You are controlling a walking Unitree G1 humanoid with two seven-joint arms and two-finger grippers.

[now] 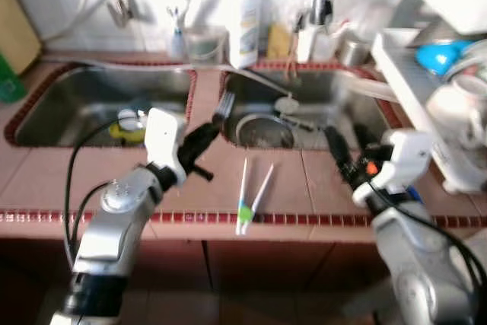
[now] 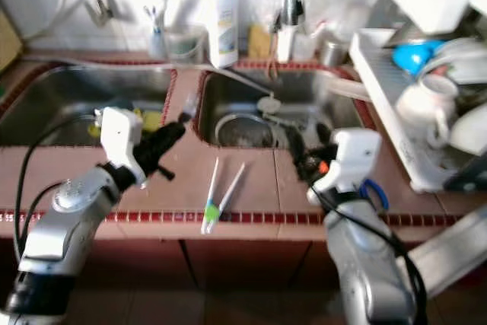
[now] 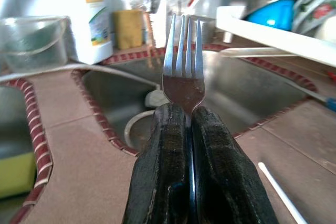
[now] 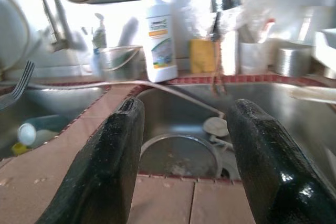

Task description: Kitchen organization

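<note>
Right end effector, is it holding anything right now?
No, the right end effector has its two black fingers spread wide apart with nothing between them, just the sink beyond.

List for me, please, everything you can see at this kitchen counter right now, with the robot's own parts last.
fork: one, silver, held in the left gripper, tines toward the right sink
chopsticks: two, white with green ends, on the counter tiles
sinks: two, steel, side by side
bottle: one, white, behind the sinks
dish rack: one, white, right of the sinks, holding dishes
left gripper: shut on the fork
right gripper: open, above the counter before the right sink
</note>
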